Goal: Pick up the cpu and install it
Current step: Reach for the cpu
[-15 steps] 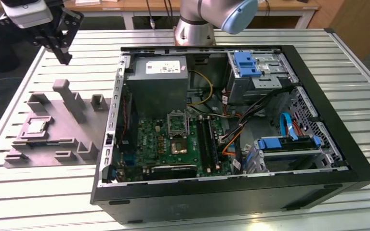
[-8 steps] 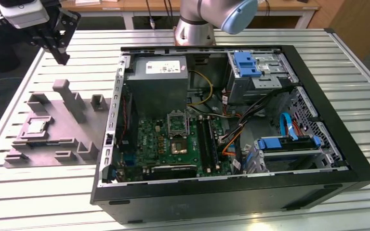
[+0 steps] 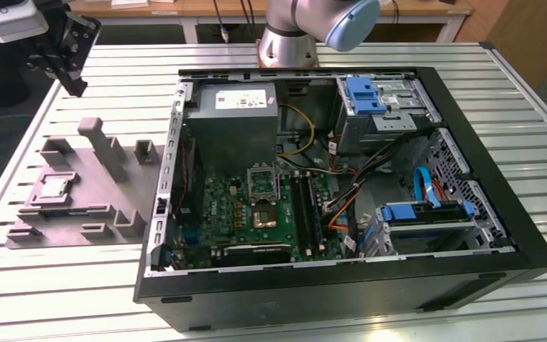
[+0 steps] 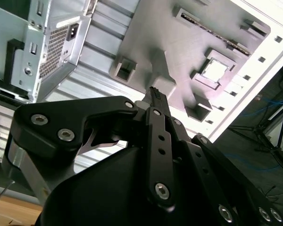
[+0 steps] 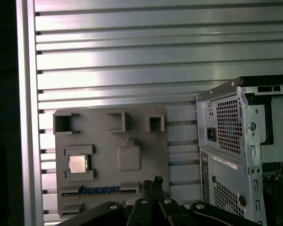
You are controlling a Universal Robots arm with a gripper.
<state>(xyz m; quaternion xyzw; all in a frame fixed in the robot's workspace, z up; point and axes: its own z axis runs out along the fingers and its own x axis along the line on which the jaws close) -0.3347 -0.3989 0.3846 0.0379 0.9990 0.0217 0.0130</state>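
cpu [image 5: 78, 163] sits in grey fixture [image 5: 104, 143] recess; fingers [image 4: 158, 100] closed, empty

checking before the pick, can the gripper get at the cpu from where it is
Probably yes. The cpu lies uncovered in a pocket of the grey fixture, outside the computer case. The gripper hangs above the table near the fixture, and only the fixture's upright blocks stand near the way down.

The cpu [image 3: 53, 187], a small silver-grey square, lies flat in the grey fixture's [image 3: 76, 216] recess.
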